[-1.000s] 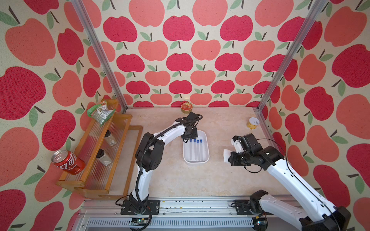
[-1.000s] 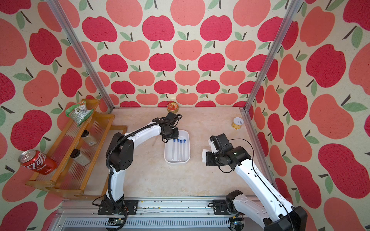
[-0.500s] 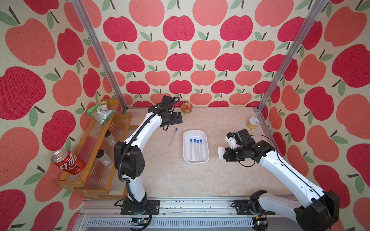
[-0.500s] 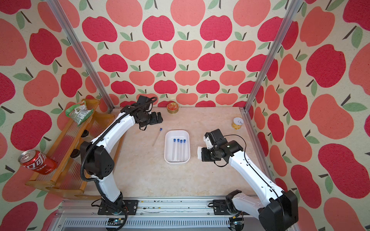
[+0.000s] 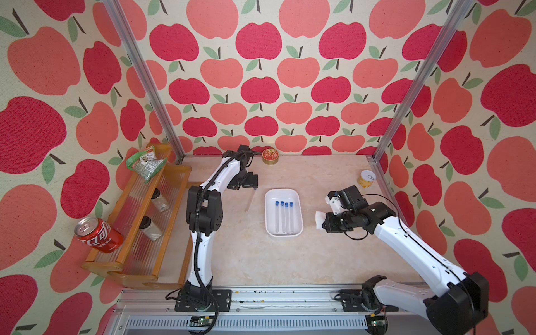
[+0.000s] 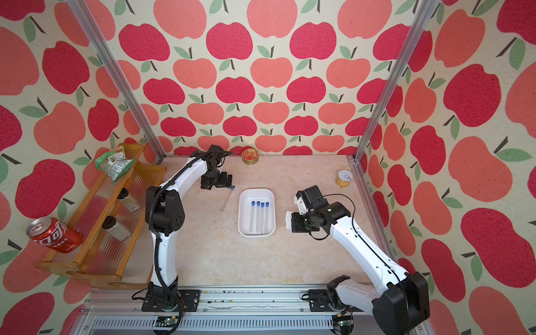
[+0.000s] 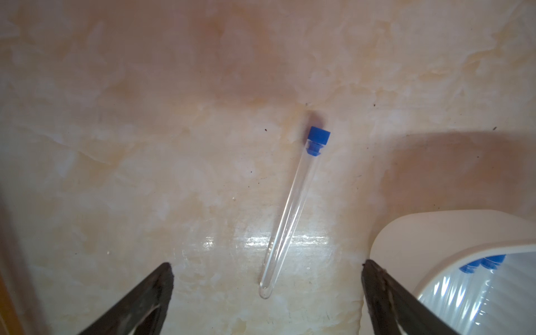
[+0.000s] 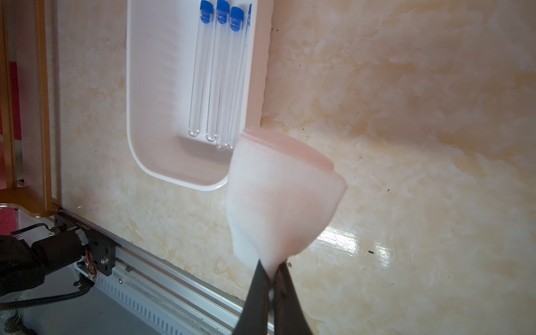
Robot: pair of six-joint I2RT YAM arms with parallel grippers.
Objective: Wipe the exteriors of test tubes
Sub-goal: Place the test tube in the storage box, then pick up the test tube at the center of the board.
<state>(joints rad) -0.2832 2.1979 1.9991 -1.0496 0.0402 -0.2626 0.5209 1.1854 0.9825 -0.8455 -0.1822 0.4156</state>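
One test tube (image 5: pixel 250 200) (image 6: pixel 227 200) (image 7: pixel 290 214), clear with a blue cap, lies loose on the table just left of the white tray (image 5: pixel 269 193) (image 6: pixel 243 229) (image 8: pixel 162 87). Several more test tubes (image 5: pixel 282 217) (image 6: pixel 259 217) (image 8: pixel 216 72) lie side by side in the tray. My left gripper (image 5: pixel 246 185) (image 7: pixel 266 265) hovers above the loose tube, open and holding nothing. Right of the tray, my right gripper (image 5: pixel 324 223) (image 6: pixel 293 224) (image 8: pixel 271 269) is shut on a folded white cloth (image 5: pixel 319 220) (image 8: pixel 278 203).
A wooden rack (image 5: pixel 139 261) stands along the left side with two dark-lidded jars, a red can (image 5: pixel 97 235) and a green snack bag (image 5: pixel 145 162). A gold tin (image 5: pixel 270 156) sits at the back wall, a yellow can (image 5: pixel 367 177) at the far right.
The left gripper left the tray's far end, swung to the back left and came back over a tube now lying on the table, jaws opened. The right gripper with the cloth shifted slightly.
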